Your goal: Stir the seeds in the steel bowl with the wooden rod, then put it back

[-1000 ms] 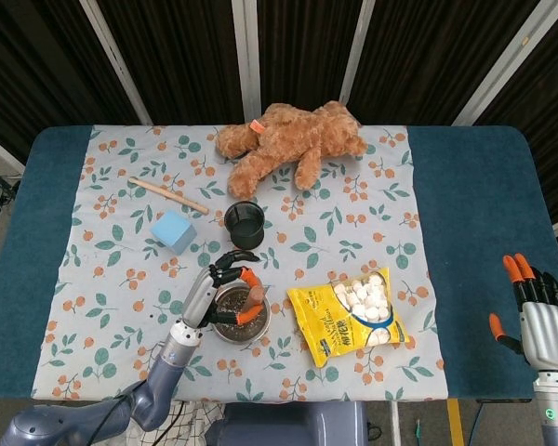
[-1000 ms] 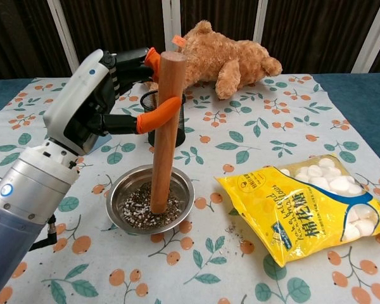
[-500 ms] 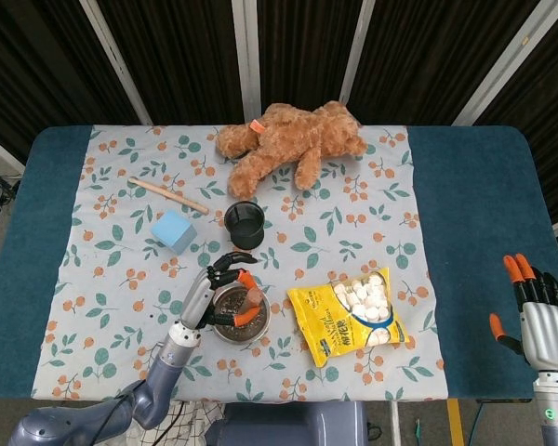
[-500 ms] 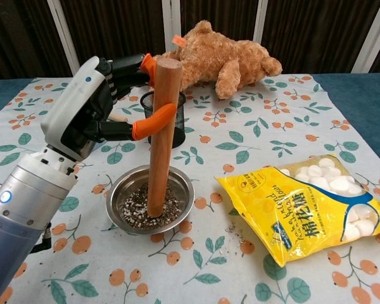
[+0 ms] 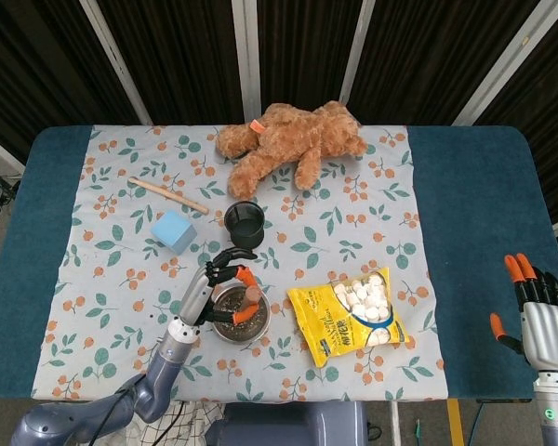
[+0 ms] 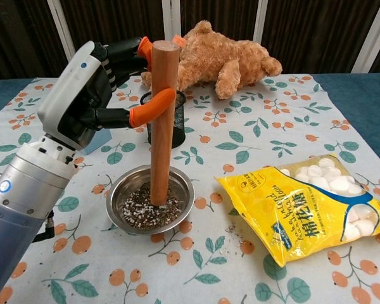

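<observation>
From the head view, the left hand sits over the shiny round steel bowl, its orange-tipped fingers wrapped around the wooden rod, which looks like a stubby brown dot from above. The right hand hangs way off by the blue table edge, fingers spread and holding nothing. There's also a fuzzy brown teddy bear, a black mesh cup, a pale blue cube, a thin wooden stick and a crinkly yellow marshmallow bag on the floral cloth. The chest view shows it better: the left hand pinches the smooth cylindrical rod near its top, holding it upright with its bottom end planted in the speckled dark seeds inside the bowl.
</observation>
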